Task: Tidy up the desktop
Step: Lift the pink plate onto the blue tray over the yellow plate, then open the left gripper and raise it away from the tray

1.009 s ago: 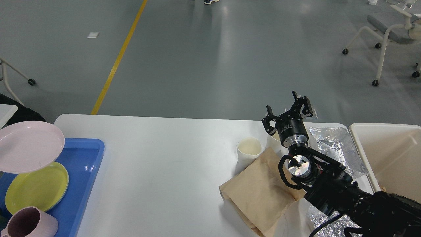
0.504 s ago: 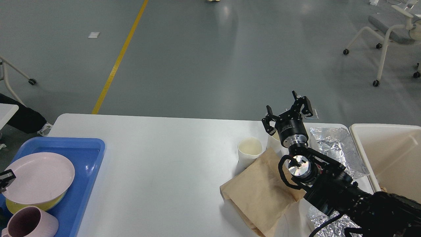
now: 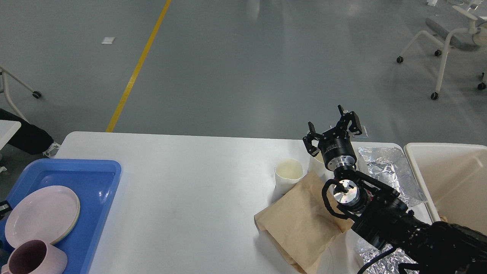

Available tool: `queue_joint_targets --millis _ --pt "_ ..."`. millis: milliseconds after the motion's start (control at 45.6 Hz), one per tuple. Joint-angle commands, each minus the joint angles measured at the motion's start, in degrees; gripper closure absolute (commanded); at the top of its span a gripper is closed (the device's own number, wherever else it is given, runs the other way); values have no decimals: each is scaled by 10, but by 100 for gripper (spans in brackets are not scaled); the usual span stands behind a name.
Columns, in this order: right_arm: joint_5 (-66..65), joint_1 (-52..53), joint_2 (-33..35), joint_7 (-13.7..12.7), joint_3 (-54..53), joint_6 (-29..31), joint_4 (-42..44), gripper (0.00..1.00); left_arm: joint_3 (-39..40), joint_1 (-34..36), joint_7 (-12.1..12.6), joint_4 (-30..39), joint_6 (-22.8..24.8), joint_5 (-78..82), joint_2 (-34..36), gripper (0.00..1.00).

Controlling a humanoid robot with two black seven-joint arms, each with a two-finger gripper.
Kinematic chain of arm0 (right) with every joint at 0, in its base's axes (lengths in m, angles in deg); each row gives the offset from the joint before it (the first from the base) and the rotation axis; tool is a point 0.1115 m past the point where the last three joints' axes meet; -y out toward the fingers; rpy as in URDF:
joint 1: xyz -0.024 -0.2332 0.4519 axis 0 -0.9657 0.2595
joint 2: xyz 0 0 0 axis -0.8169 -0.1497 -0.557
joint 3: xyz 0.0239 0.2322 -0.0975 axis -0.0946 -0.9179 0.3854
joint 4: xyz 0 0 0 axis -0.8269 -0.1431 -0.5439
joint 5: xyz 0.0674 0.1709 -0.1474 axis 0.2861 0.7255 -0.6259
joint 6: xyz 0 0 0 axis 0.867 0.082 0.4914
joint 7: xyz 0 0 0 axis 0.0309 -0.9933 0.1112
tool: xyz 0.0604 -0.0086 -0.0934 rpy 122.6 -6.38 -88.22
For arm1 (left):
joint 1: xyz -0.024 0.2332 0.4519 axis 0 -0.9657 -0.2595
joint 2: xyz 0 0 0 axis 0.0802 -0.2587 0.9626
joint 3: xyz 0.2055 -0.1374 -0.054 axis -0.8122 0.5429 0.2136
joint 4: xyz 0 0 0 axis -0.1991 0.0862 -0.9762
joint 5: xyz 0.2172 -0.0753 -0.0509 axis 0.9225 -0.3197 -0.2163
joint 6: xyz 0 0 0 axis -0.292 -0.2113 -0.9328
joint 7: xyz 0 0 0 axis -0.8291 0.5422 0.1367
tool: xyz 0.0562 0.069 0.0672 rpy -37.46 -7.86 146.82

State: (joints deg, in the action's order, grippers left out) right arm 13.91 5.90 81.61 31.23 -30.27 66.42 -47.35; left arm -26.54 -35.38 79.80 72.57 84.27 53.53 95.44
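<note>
The white desktop (image 3: 182, 182) fills the lower part of the head view. My right gripper (image 3: 331, 128) is open and empty, raised over the far right of the desktop above a second white cup (image 3: 315, 163) that my wrist partly hides. A white paper cup (image 3: 288, 174), a brown paper bag (image 3: 300, 220) and crumpled foil (image 3: 388, 171) lie around my right arm. A pink plate (image 3: 42, 215) lies flat in the blue tray (image 3: 99, 179) on top of a yellow plate. Only a dark sliver of my left gripper (image 3: 3, 208) shows at the left edge.
A pink mug (image 3: 32, 260) stands at the tray's near end. A cream bin (image 3: 449, 179) stands at the desktop's right end. More foil (image 3: 371, 251) lies under my right forearm. Office chairs stand on the grey floor beyond the table.
The pink plate came down from mid-air at the left and now rests on the yellow plate in the tray. My left gripper drew back to the left edge. The right arm has not moved.
</note>
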Motion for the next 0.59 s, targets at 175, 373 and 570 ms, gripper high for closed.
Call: queue_joint_targets --millis 175,373,570 --pt "-1 0 0 0 0 0 0 0 39 12 6 1 11 -3 5 0" --pt "0 0 0 0 0 0 0 0 186 25 3 0 199 -33 56 0" --pt "0 0 0 0 0 0 0 0 309 24 1 3 342 -210 61 0"
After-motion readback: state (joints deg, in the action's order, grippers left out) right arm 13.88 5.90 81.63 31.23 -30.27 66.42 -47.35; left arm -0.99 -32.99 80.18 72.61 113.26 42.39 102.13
